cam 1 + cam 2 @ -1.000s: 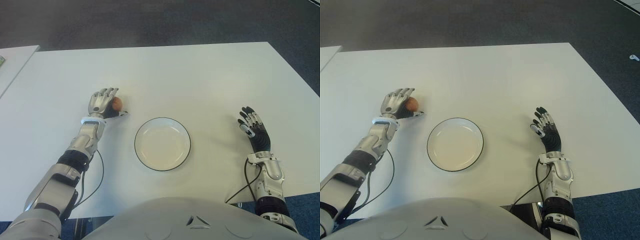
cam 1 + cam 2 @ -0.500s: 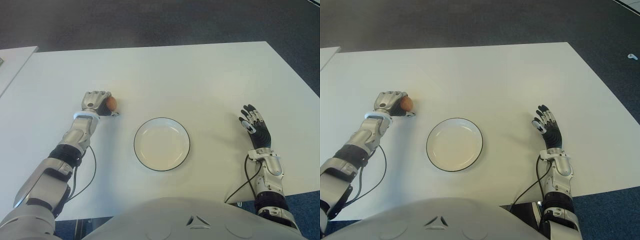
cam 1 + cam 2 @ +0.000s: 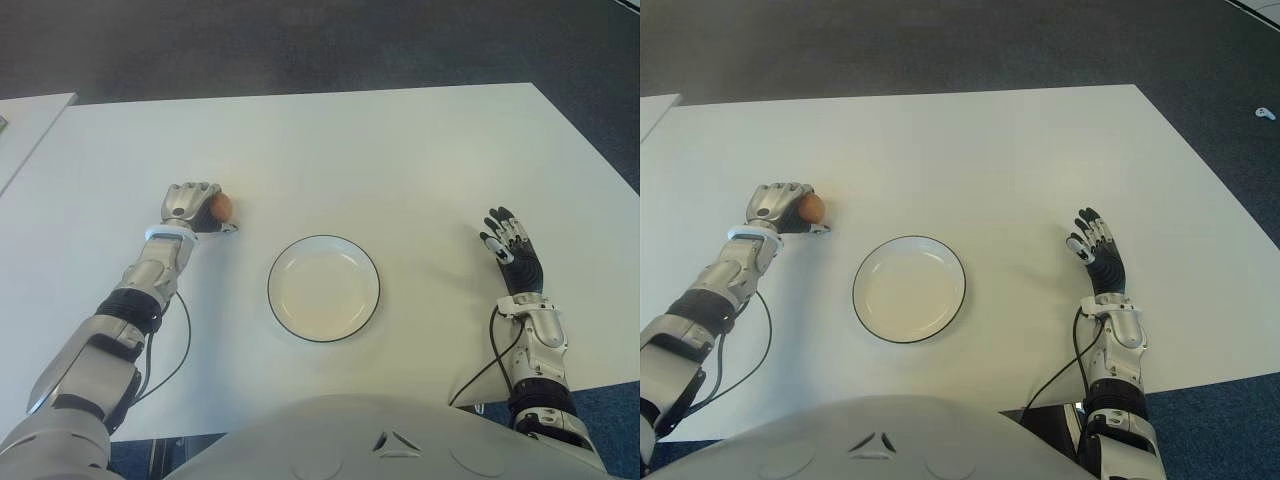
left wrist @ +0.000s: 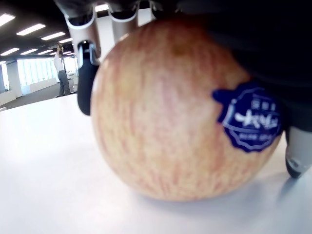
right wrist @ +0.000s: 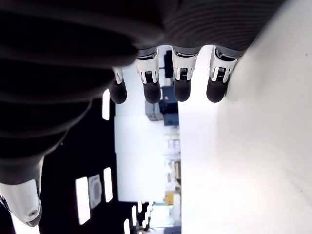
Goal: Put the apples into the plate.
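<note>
Right hand (image 3: 515, 255): I see it nearest me on the right of the white table (image 3: 400, 160), well apart from the plate; its fingers (image 5: 181, 78) are stretched out and spread, holding nothing.
Plate (image 3: 323, 288): it sits between my two hands, a white round dish with a thin dark rim, and I see nothing in it.
Left hand (image 3: 190, 207): farther out on the left of the plate, down at the table surface; I see its fingers (image 4: 85, 73) curled round the apple from the left, with the thumb low on the plate side.
Apple (image 4: 180, 112): in my left hand's grip and sitting on the table, outside the plate and near its upper left; it is reddish-yellow and streaked, with a blue sticker on its side.
Second table (image 3: 25, 120): a corner of another white surface shows at the far left edge.
</note>
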{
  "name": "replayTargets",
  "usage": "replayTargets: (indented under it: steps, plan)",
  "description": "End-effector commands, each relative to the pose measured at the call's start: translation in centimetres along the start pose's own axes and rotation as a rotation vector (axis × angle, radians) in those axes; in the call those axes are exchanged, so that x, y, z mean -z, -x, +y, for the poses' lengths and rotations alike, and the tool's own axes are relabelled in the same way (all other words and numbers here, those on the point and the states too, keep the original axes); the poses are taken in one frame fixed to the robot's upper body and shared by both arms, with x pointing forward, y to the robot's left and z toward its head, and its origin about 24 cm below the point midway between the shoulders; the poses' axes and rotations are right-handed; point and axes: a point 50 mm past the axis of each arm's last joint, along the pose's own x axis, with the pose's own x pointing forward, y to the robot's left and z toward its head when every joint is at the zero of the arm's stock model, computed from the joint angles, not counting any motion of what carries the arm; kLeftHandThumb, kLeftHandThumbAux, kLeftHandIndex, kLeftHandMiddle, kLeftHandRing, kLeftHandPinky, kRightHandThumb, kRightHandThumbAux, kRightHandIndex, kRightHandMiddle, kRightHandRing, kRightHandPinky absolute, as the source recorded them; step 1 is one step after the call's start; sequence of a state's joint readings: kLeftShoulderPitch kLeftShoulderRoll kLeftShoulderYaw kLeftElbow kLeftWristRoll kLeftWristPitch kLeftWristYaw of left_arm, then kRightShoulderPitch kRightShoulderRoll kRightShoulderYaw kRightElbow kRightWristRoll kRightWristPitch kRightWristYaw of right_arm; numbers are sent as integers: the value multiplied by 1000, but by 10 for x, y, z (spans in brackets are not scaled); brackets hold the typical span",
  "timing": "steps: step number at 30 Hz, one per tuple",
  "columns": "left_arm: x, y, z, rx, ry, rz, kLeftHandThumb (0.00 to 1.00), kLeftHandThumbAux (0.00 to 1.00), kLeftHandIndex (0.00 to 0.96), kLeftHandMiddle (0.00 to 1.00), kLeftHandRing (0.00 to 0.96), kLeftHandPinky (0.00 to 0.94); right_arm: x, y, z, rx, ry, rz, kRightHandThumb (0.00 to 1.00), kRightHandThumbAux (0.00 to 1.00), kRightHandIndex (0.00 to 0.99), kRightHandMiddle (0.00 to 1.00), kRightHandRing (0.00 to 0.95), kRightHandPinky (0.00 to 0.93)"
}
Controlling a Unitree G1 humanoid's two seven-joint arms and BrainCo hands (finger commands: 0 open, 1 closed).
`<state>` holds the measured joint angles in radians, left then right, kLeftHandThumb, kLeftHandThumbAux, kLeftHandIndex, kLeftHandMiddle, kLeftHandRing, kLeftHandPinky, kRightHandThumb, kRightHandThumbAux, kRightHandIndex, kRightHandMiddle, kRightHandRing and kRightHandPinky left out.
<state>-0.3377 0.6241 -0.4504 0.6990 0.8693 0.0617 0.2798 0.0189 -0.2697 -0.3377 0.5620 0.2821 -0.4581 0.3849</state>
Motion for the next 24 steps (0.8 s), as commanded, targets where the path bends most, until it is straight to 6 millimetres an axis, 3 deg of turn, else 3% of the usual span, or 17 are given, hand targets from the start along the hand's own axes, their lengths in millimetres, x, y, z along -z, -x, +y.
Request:
replayTargets:
  steps: [1,9,24]
  plan:
    - [7,37,-62,265,-6,62,854,663,418,508,727,714,13,5,2,15,-36,61,162,598,0,57,33,4]
    - [3,38,-57,244,23,70,853,666,404,525,777,781,5,3,8,-9,-14,26,196,596,0,73,22,0]
    - [3,42,-45,199,72,78,853,668,399,527,816,809,3,3,14,-55,22,18,165,588,0,51,0,0]
